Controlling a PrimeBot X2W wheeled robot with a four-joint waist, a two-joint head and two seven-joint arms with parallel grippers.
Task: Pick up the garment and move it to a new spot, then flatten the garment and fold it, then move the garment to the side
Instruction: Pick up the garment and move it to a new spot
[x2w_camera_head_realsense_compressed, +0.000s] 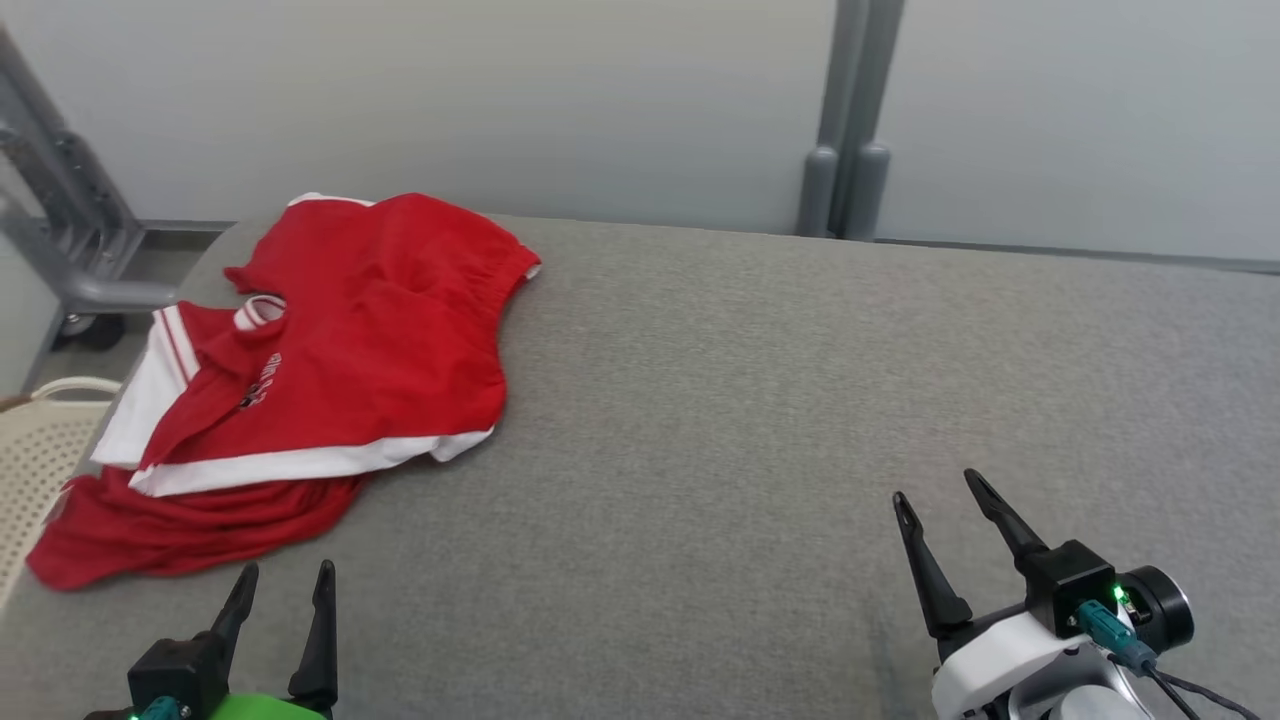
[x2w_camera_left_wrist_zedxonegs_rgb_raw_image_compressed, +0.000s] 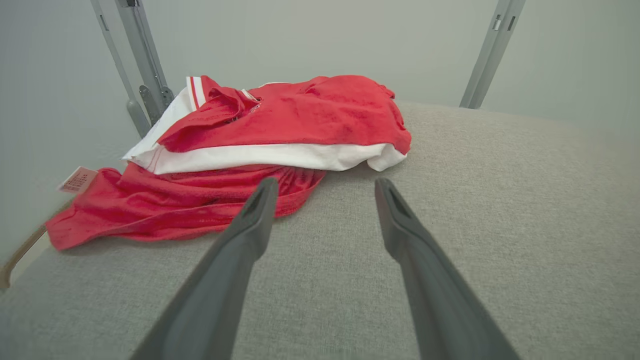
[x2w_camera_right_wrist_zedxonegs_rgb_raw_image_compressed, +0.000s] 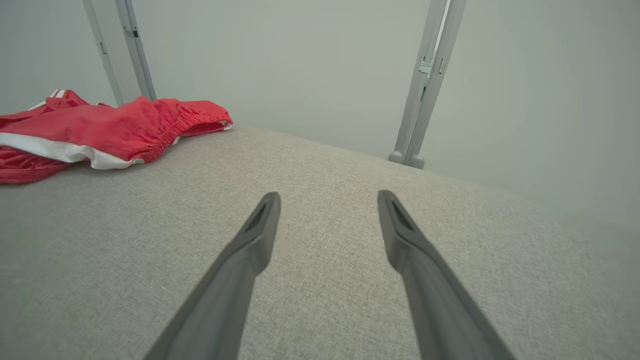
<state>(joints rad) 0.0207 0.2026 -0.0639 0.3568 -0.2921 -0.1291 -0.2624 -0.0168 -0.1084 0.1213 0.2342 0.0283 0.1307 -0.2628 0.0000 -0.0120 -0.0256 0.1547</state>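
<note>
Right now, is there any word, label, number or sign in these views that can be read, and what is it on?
Blurred, cannot be read: dark print on the red garment.
Too small to read: lines of print on the small tag at the garment's edge.
No other text.

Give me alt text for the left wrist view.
A crumpled red and white garment lies on the grey fabric surface, just ahead of the left gripper, whose dark fingers stand open and empty. Behind stand metal posts and a pale wall.
</note>
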